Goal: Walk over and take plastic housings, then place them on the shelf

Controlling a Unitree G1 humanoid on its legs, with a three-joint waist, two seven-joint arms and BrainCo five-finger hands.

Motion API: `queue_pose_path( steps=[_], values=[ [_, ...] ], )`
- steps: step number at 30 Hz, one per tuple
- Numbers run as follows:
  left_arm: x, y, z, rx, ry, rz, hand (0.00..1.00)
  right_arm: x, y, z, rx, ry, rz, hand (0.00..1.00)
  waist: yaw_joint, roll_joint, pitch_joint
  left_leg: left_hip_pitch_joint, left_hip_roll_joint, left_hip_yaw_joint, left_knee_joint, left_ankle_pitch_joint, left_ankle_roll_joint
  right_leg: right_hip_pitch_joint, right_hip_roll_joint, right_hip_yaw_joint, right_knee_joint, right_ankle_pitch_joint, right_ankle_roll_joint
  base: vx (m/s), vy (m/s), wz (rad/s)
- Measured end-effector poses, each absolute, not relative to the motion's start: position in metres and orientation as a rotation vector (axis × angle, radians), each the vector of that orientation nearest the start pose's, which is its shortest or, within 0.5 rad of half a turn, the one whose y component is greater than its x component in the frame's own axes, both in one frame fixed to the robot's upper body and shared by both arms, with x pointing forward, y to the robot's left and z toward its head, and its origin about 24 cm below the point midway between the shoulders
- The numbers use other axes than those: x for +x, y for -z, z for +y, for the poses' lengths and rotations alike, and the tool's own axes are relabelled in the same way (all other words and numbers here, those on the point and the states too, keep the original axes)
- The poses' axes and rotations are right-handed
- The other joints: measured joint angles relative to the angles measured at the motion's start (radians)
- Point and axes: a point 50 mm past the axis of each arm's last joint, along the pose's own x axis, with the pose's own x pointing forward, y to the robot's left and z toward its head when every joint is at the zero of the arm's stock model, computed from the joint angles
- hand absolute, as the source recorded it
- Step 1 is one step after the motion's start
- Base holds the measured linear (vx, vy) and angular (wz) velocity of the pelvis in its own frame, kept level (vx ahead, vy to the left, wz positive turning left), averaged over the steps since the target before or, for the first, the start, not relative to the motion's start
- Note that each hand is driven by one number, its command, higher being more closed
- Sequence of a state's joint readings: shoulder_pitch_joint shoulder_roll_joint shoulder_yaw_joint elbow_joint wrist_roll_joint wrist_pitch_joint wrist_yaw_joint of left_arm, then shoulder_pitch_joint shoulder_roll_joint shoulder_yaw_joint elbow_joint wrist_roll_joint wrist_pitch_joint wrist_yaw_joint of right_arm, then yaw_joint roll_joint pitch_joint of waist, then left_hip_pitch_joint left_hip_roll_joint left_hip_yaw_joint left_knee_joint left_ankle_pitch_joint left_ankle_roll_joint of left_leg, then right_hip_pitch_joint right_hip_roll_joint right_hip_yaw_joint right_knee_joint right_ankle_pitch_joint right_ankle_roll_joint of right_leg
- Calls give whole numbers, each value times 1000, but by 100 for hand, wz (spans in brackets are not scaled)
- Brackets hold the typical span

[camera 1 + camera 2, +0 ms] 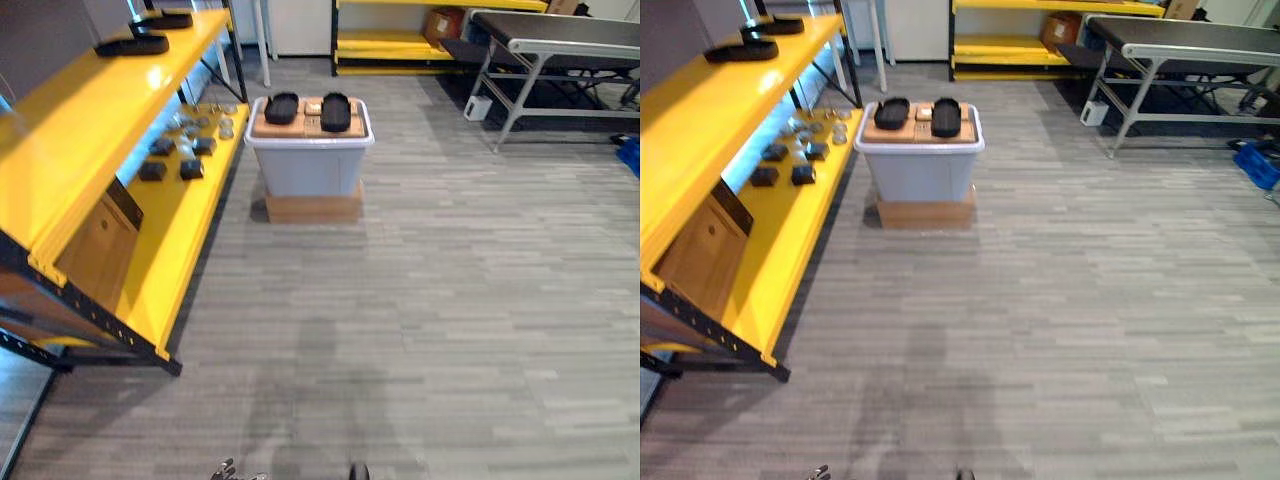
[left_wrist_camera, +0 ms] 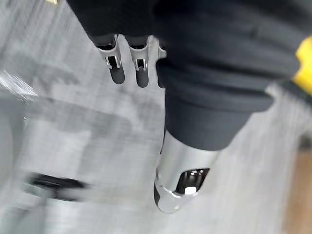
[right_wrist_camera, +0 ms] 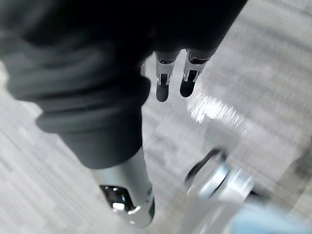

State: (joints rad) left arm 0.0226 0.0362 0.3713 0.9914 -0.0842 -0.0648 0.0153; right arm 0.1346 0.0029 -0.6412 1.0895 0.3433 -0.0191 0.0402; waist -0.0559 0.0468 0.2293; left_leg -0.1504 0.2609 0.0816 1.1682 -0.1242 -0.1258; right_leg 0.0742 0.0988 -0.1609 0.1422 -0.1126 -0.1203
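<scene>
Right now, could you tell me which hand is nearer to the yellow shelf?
Left. The left hand hangs toward the yellow shelf; the right hand hangs on the far side.

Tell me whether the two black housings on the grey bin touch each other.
Apart: the left eye view shows bare brown board between the left housing and the right housing.

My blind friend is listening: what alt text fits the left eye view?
Two black plastic housings lie atop a grey tub that sits on a brown box ahead. A yellow shelf runs along the left, with two more housings on its top level and small dark parts lower down. A grey table stands far right.
</scene>
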Motion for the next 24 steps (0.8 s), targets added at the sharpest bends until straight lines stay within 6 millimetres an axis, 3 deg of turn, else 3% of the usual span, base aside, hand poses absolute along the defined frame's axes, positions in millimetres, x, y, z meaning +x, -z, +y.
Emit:
queue_pose_path(
  steps=[3, 4, 5, 6, 7, 8, 9, 10, 11, 12, 13, 14, 15, 16, 17, 18, 19, 20, 21, 22, 23, 24],
  values=[
    [122, 146, 212, -254, -451, 897, 0, 64, 164, -223, 617, 766, 978, 0, 42, -3, -3, -185, -12, 86, -69, -71, 33, 110, -5, 73, -100, -24, -15, 564, -95, -48],
    [121, 147, 212, -283, -465, 893, 0, 79, 162, -223, 617, 739, 960, 0, 67, -10, 1, -255, -55, 89, -257, -83, 39, 136, -23, 100, -117, -51, -6, 576, 6, -78],
    [118, 147, 214, -282, -473, 891, 0, 90, 160, -226, 608, 719, 940, 0, 90, -12, 1, -289, -97, 84, -524, -70, 47, 165, -42, 129, -131, -76, 3, 575, 35, -83],
    [115, 148, 215, -278, -477, 900, 0, 99, 158, -227, 599, 702, 926, 0, 101, -13, 1, -299, -111, 81, -657, -48, 57, 186, -53, 144, -141, -97, 12, 749, 125, -83],
    [106, 150, 215, -271, -481, 924, 0, 110, 154, -233, 573, 679, 909, 0, 106, -2, -6, -335, -109, 71, -855, 31, 44, 233, -58, 175, -165, -128, 28, 794, 189, -79],
    [97, 153, 216, -261, -483, 950, 0, 112, 153, -237, 564, 683, 906, 0, 126, -7, -11, -349, -111, 74, -865, 84, 27, 271, -77, 194, -171, -155, 63, 821, 217, -66],
    [90, 155, 216, -258, -488, 970, 0, 111, 153, -239, 557, 689, 908, 0, 129, -13, -25, -342, -137, 57, -861, 154, 89, 290, -89, 200, -151, -166, 82, 739, 219, -26],
    [87, 155, 220, -249, -499, 982, 0, 109, 153, -238, 559, 695, 914, 0, 125, -43, -43, -321, -201, 10, -862, 224, 160, 257, -127, 198, -23, -196, 136, 805, 214, 7],
    [83, 156, 223, -245, -508, 996, 0, 108, 154, -238, 562, 698, 918, 0, 125, -59, -47, -288, -231, -11, -863, 251, 199, 214, -146, 204, 132, -198, 149, 821, 206, 23],
    [81, 156, 228, -238, -519, 1002, 0, 107, 155, -234, 573, 697, 923, 0, 119, -79, -45, -261, -251, -4, -849, 232, 177, 188, -162, 199, 242, -177, 182, 661, 146, 23],
    [78, 156, 233, -226, -529, 1014, 0, 106, 156, -230, 585, 696, 928, 0, 118, -102, -43, -217, -273, -6, -835, 181, 182, 138, -173, 196, 401, -86, 262, 824, 122, 59],
    [76, 156, 238, -217, -535, 1025, 0, 97, 161, -222, 603, 702, 959, 0, 101, -110, -37, -118, -287, -47, -851, 118, 185, 61, -173, 172, 634, 226, 347, 836, 86, 59],
    [76, 156, 237, -216, -532, 1029, 0, 96, 161, -219, 606, 696, 967, 0, 100, -114, -37, -65, -292, -57, -877, 102, 188, 17, -183, 156, 725, 221, 348, 982, 68, 55],
    [74, 157, 236, -212, -525, 1039, 0, 97, 161, -219, 603, 687, 969, 0, 95, -114, -38, 19, -291, -70, -919, 82, 187, -43, -215, 102, 845, 143, 302, 906, 11, 35],
    [79, 158, 230, -209, -494, 1038, 0, 94, 162, -219, 593, 681, 976, 0, 84, -82, -25, 175, -269, -91, -1004, 56, 186, -118, -258, -5, 902, -4, 189, 872, 2, 31],
    [85, 157, 227, -205, -475, 1025, 0, 94, 162, -217, 582, 664, 985, 0, 76, -65, -20, 254, -243, -99, -1049, 40, 182, -166, -254, -42, 853, -65, 157, 697, -22, 30],
    [90, 156, 225, -204, -463, 1019, 0, 94, 163, -216, 579, 655, 989, 0, 68, -56, -19, 294, -224, -108, -1068, 30, 178, -203, -242, -53, 796, -94, 150, 528, -80, 32],
    [100, 154, 225, -194, -442, 997, 0, 92, 163, -215, 578, 649, 996, 0, 55, -50, -17, 343, -196, -115, -1084, 10, 163, -277, -209, -42, 618, -117, 163, 646, -156, 67],
    [114, 150, 224, -195, -431, 960, 0, 84, 165, -216, 576, 663, 1008, 0, 34, -54, -19, 369, -181, -132, -1087, -17, 149, -318, -196, -26, 366, -95, 181, 658, -202, 86],
    [121, 149, 223, -198, -424, 944, 0, 79, 165, -217, 572, 674, 1017, 0, 23, -57, -20, 384, -177, -142, -1090, -36, 143, -333, -195, -11, 239, -53, 185, 712, -288, 121],
    [129, 147, 216, -212, -413, 928, 0, 64, 167, -222, 565, 706, 1044, 0, 0, -45, -21, 424, -151, -159, -1093, -71, 119, -324, -186, -9, 191, 106, 140, 772, -336, 75],
    [128, 150, 204, -256, -417, 933, 0, 53, 168, -224, 594, 760, 1046, 0, 18, -11, -44, 425, -116, -156, -1070, -67, 119, -318, -156, -15, 217, 64, 124, 916, -405, 43]
  ],
)
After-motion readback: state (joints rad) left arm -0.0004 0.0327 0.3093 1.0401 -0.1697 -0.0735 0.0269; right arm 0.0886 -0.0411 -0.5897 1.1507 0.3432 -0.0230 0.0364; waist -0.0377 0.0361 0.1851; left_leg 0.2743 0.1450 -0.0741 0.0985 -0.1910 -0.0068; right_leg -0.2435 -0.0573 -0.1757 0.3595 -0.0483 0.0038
